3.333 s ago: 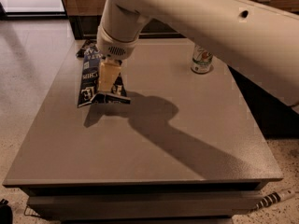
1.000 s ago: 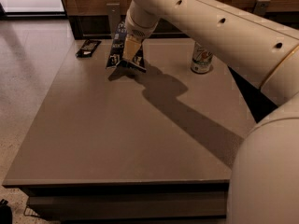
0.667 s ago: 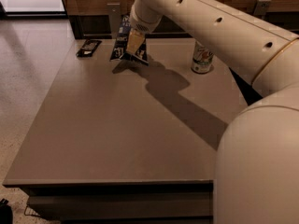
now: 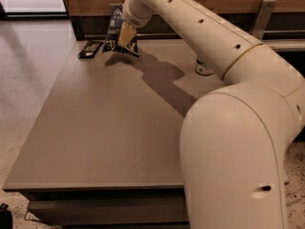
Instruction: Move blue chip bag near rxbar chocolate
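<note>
Gripper (image 4: 125,37), on the big white arm (image 4: 228,128), is closed on the blue chip bag (image 4: 114,27), a large crinkled navy foil pack held upright. Below it spreads a flat grey table (image 4: 105,128), with pale speckled floor (image 4: 28,56) to its left. The rxbar chocolate (image 4: 90,48), a small flat black wrapper, lies near the gripper's left. A green-white can (image 4: 204,68) stands far right, mostly hidden by the arm.

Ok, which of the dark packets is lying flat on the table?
The rxbar chocolate, flat near the far-left corner; the blue chip bag is held upright by the gripper.
</note>
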Controlling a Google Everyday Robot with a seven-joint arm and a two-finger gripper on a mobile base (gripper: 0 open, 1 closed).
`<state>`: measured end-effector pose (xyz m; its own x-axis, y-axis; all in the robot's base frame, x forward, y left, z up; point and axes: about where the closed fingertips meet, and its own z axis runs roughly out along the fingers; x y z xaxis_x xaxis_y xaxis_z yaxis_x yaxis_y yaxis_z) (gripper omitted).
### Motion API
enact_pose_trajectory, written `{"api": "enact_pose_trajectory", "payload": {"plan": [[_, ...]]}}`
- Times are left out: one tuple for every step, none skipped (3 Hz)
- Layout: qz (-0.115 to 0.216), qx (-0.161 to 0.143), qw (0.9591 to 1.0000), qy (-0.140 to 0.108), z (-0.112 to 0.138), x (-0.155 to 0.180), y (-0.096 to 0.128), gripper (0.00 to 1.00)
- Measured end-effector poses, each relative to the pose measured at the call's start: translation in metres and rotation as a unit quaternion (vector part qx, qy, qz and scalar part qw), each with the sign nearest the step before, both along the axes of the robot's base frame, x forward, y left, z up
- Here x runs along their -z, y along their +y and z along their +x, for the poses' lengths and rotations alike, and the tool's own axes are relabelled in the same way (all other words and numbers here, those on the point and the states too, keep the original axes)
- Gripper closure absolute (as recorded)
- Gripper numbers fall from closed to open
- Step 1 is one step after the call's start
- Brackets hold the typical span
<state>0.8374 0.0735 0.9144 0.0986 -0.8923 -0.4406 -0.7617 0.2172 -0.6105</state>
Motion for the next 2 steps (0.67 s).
{"api": "enact_pose_trajectory", "payload": {"plan": [[0.008,-0.005,0.9999,-0.009,0.0096,-0.0060,0.0035,0.89],[0.006,-0.007,0.9999,-0.006,0.0093,-0.0019,0.0058,0.66]]}}
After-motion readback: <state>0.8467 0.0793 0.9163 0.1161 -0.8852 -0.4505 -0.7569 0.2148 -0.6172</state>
